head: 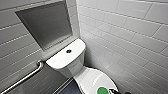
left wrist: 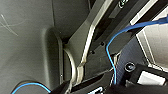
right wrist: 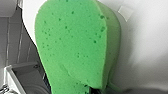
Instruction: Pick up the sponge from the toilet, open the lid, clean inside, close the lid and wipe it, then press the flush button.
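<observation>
The white toilet (head: 67, 60) stands in the corner of the tiled walls, its lid (head: 92, 78) down. The small dark flush button (head: 68, 51) sits in the middle of the tank top. The bright green sponge (head: 102, 90) lies against the near end of the lid, at the lower edge of the head view. My right gripper (head: 111, 92) is the dark shape just right of it, shut on the sponge. In the right wrist view the sponge (right wrist: 72, 45) looms large and flat-faced, with the white lid (right wrist: 145, 50) behind it. My left gripper is open, holding nothing.
A metal grab bar (head: 25, 77) slants along the left wall below a framed grey panel (head: 46, 23). White tiled wall (head: 130, 37) closes in tightly on the toilet's right. Dark floor (head: 70, 88) lies left of the bowl. A blue cable (left wrist: 112, 50) crosses the robot's dark parts.
</observation>
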You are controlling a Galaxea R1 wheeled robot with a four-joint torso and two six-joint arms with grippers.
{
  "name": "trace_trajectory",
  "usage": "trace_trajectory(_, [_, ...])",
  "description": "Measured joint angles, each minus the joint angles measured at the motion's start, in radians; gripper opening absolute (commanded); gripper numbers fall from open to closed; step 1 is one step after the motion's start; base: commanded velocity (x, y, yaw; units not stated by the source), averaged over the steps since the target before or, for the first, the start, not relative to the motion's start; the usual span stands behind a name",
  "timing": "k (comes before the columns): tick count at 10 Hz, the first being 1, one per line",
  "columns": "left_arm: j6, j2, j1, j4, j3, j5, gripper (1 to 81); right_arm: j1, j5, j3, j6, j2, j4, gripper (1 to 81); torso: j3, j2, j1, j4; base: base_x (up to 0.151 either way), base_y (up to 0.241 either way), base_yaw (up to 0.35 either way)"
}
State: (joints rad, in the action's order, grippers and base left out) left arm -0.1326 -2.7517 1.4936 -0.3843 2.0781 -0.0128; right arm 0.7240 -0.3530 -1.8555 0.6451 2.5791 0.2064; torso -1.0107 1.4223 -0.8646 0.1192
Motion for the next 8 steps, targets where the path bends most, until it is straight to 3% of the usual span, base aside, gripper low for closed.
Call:
trace_trajectory(5, [0.000,0.000,0.000,0.000,0.000,0.000,81.1,0.026,-0.006,0.191,0.029,-0.241,0.007,1.0,0.000,0.000,0.000,0.000,0.000,0.000,0.000])
trace_trajectory(8, [-0.001,0.005,-0.006,0.001,0.000,-0.004,81.1,0.144,0.005,0.210,0.034,-0.326,0.022,1.0,0.000,0.000,0.000,0.000,0.000,0.000,0.000])
